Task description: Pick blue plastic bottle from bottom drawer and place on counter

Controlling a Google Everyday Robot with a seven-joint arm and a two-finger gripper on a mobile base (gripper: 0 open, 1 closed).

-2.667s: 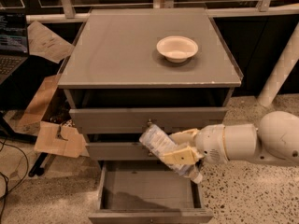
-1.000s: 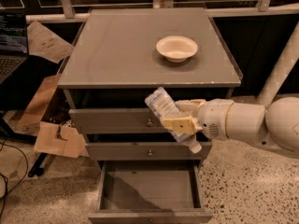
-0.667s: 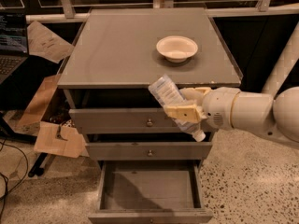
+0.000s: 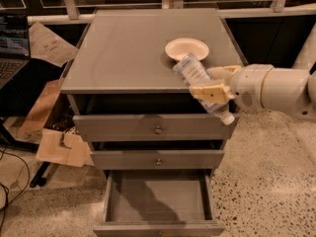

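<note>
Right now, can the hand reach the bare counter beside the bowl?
Probably yes: the hand, holding the blue plastic bottle, is at the front right edge of the counter, and only the white bowl sits nearby.

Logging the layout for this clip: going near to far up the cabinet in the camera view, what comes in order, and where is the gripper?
bottom drawer, open → middle drawer → top drawer → counter → white bowl. The gripper, shut on the blue plastic bottle, is at the counter's front right corner.
</note>
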